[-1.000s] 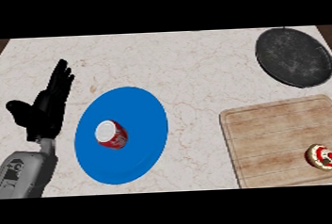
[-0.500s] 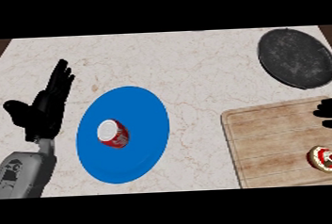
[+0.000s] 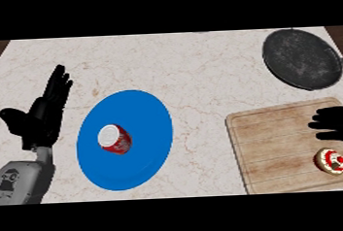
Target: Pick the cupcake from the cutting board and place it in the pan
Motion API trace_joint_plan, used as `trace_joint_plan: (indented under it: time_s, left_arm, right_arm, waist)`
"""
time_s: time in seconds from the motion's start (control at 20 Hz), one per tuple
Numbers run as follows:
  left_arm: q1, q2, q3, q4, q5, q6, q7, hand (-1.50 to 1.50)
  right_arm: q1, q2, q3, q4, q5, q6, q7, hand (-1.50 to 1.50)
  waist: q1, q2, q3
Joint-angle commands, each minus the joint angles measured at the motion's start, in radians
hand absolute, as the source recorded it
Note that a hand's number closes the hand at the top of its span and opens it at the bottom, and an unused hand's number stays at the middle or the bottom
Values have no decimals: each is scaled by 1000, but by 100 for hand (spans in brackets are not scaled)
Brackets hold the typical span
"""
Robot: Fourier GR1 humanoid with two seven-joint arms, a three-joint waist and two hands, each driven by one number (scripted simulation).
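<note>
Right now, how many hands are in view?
2. The left hand is at the left, open, beside the plate. The right hand is at the right edge, over the board, just beyond the cupcake.

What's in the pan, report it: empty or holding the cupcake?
Empty. The pan shows only its bare dark inside; the cupcake sits on the cutting board.
</note>
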Motion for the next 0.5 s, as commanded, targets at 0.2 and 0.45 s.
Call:
trace_joint_plan:
  time_s: [0.2, 0.45]
  left_arm:
    - [8, -9, 25, -47, -20, -5, 47, 0]
    - [14, 0, 49, -84, -19, -24, 66, 0]
  right_arm:
    - [-52, 102, 0, 81, 205, 14, -66, -150]
    - [3, 62, -27, -3, 238, 15, -48, -150]
  waist:
    - [-10, -2, 0]
    - [-18, -5, -1]
